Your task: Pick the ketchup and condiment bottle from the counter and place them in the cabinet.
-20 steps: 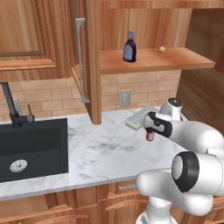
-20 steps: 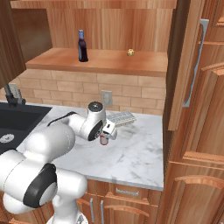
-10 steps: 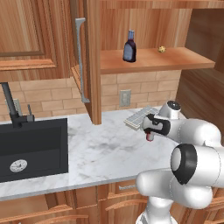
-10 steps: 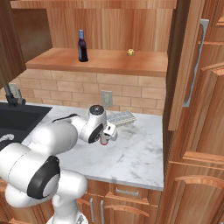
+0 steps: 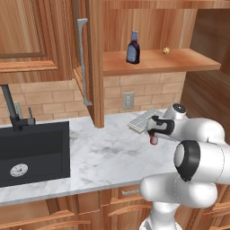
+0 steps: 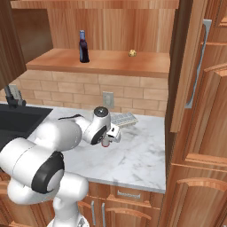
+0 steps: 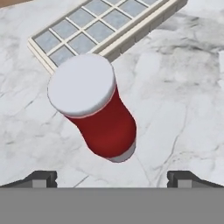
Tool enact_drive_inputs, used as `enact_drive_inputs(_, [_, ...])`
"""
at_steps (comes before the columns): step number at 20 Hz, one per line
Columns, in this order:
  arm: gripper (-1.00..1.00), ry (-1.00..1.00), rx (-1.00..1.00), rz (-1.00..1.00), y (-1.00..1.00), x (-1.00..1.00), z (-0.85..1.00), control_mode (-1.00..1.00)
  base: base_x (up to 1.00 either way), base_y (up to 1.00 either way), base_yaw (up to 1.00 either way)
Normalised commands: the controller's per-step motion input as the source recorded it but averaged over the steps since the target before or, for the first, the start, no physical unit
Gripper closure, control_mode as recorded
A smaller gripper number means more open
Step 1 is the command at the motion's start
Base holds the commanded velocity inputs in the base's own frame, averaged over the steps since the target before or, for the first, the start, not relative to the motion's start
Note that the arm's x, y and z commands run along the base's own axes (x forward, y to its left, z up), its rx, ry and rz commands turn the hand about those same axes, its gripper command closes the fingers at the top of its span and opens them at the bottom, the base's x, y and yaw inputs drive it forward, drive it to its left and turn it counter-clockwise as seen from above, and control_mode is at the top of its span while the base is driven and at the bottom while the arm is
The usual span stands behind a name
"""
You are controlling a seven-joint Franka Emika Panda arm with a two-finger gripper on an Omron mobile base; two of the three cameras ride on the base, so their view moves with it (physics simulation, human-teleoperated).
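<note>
The ketchup (image 7: 98, 118), a slim red bottle with a white cap, stands on the marbled counter (image 5: 99, 157) right below my hand and is seen from above. My gripper (image 7: 113, 177) is open, and its two fingertips (image 7: 43, 177) sit wide apart on either side, short of the bottle and not touching it. From the base, the gripper (image 5: 153, 133) (image 6: 109, 136) hovers over the ketchup (image 5: 153, 140) (image 6: 105, 143). The dark condiment bottle (image 5: 132, 47) (image 6: 82, 47) stands upright on the shelf of the open cabinet (image 5: 152, 63) (image 6: 102, 62).
A flat gridded grey tray (image 5: 142, 119) (image 6: 123, 119) (image 7: 105, 26) lies just behind the ketchup. A small yellowish item (image 5: 166, 50) (image 6: 131, 52) sits on the shelf. The open cabinet door (image 5: 92, 67) (image 6: 184, 66) juts over the counter. The black sink (image 5: 31, 150) is far left.
The arm's elbow has shifted a little, while the hand stays over the ketchup. The bottles have not moved.
</note>
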Motion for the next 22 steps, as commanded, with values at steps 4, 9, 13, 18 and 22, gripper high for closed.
enact_drive_inputs(4, [-1.0,0.0,0.0,0.0,-0.1,0.16,-0.01,-1.0,0.0,0.0,0.0])
enact_drive_inputs(9, [-1.0,-0.01,0.0,0.0,-0.07,0.19,-0.03,-1.0,0.0,0.0,0.0])
enact_drive_inputs(13, [-1.0,0.0,0.0,0.0,0.0,0.2,-0.06,-1.0,0.0,0.0,0.0])
enact_drive_inputs(18, [-1.0,0.0,0.0,0.0,0.0,0.17,-0.1,-1.0,0.0,0.0,0.0])
enact_drive_inputs(22, [-1.0,0.0,0.0,0.0,0.0,0.11,-0.09,-1.0,0.0,0.0,0.0])
